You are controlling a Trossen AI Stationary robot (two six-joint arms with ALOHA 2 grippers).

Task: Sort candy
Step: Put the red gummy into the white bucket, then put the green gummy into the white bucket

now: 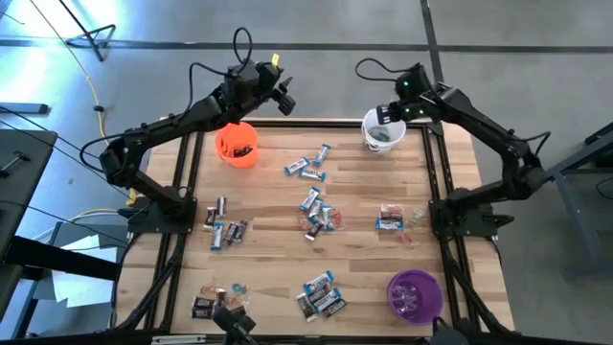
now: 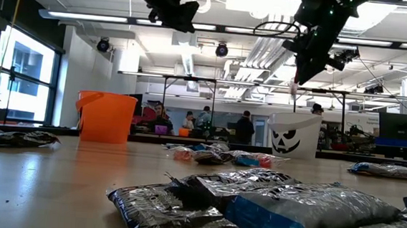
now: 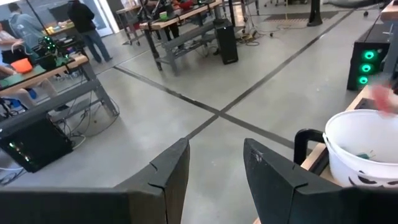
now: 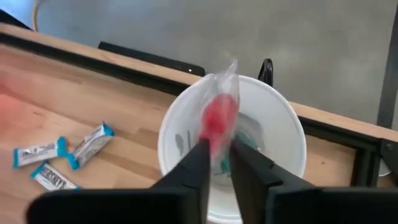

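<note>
Candy (image 4: 219, 118) hanging over white cup (image 4: 292, 134) | right gripper (image 4: 216, 163) fingers pinching wrapper | releasing centred above rim is advisable | left gripper (image 3: 214, 165) spread, empty.

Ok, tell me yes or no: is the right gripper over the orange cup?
No. In the right wrist view the right gripper sits above the white cup, with a red wrapped candy between its fingers.
</note>
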